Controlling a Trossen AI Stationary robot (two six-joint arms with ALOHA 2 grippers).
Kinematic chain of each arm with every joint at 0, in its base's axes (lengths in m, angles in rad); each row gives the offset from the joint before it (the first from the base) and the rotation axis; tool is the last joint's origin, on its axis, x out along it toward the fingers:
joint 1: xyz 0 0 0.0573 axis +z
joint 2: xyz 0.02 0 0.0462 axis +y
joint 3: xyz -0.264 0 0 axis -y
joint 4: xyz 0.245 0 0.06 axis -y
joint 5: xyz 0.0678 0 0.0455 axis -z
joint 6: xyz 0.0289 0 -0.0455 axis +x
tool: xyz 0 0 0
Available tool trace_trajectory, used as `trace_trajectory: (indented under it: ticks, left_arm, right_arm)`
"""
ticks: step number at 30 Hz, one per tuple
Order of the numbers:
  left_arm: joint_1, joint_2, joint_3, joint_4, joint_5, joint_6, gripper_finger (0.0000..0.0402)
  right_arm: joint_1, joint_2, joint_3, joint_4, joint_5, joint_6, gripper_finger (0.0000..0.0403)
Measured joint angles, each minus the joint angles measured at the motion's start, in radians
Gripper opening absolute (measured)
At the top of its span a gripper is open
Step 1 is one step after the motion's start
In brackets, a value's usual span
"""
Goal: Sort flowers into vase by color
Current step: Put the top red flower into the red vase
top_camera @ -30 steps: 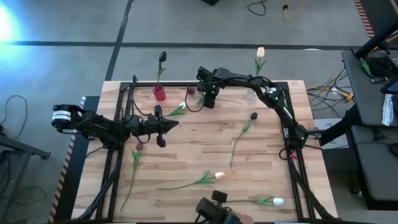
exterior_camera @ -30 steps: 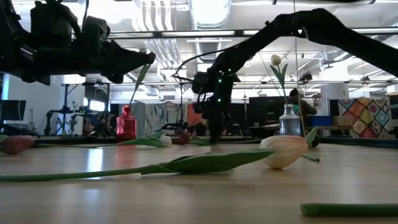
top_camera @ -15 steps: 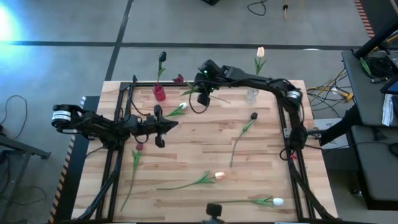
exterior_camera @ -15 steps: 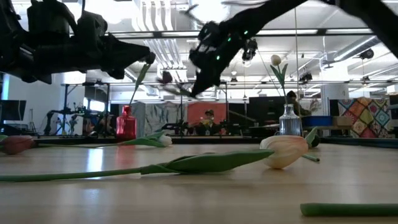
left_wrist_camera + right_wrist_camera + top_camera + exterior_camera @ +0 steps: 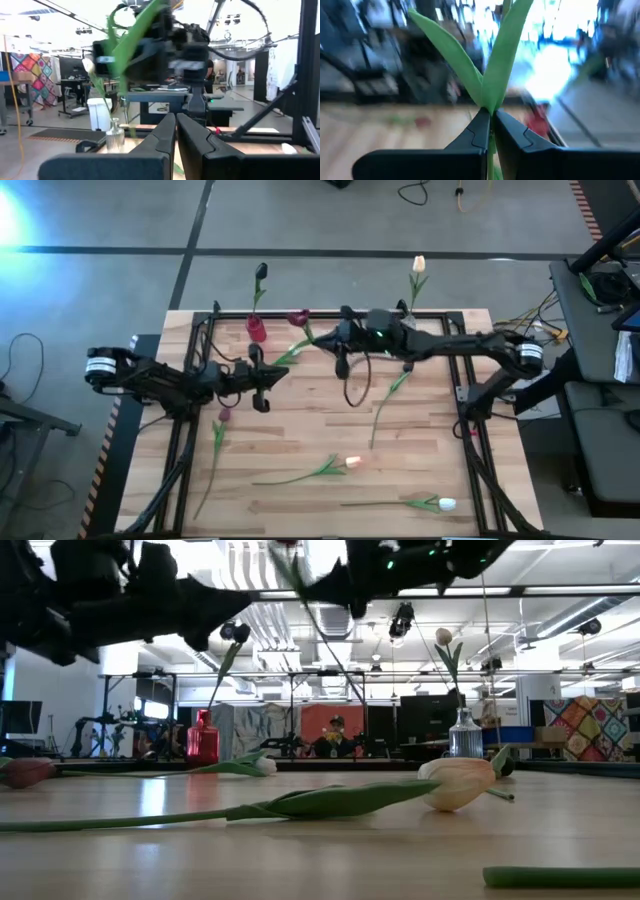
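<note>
1. From overhead, the left tool (image 5: 262, 385) hangs over the surface (image 5: 300, 440) left of centre, a maroon tulip (image 5: 222, 417) lying just beside it; the left wrist view shows its fingers (image 5: 162, 134) pressed together on nothing.
2. A red vase (image 5: 256, 329) stands near the surface's far edge holding one dark tulip (image 5: 261, 272); the level view shows that vase (image 5: 202, 738) upright in the background.
3. The right tool (image 5: 325, 338) is lifted beside the red vase, clamped on a dark-red tulip (image 5: 298, 318); its wrist view shows the fingers (image 5: 482, 131) pinching the stem below two green leaves.
4. A clear vase (image 5: 464, 734), plain in the level view, holds a cream tulip (image 5: 419, 265).
5. A peach tulip (image 5: 352, 463) and a white tulip (image 5: 445, 504) lie on the near part of the surface.
</note>
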Motion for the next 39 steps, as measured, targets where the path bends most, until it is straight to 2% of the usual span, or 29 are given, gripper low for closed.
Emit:
trace_trajectory:
  ticks: [4, 7, 12, 17, 29, 35, 39]
  left_arm:
    - [0.0, 0.055, 0.077, -0.006, 0.001, 0.017, 0.0033]
    - [0.0, 0.106, 0.13, -0.009, 0.002, 0.03, 0.0056]
    - [0.0, 0.172, 0.22, -0.008, 0.08, 0.033, 0.0089]
    - [0.002, 0.204, 0.282, -0.015, 0.081, 0.032, 0.0101]
    - [0.005, 0.2, 0.35, -0.115, 0.082, 0.03, 0.0095]
    - [0.009, 0.2, 0.358, -0.113, 0.082, 0.03, 0.0063]
    - [0.011, 0.2, 0.358, -0.113, 0.089, 0.035, 0.0024]
  right_arm:
    - [0.052, -0.03, -0.097, 0.212, -0.001, 0.025, 0.0013]
    - [0.079, -0.034, -0.134, 0.285, 0.001, 0.032, 0.0013]
    - [0.101, -0.035, -0.156, 0.342, 0.002, 0.05, 0.0013]
    - [0.112, -0.032, -0.156, 0.348, 0.002, 0.05, 0.0013]
    - [0.118, -0.031, -0.156, 0.35, 0.002, 0.05, 0.0013]
    - [0.123, -0.031, -0.156, 0.348, 0.002, 0.049, 0.0013]
    - [0.125, -0.031, -0.156, 0.347, 0.002, 0.049, 0.0013]
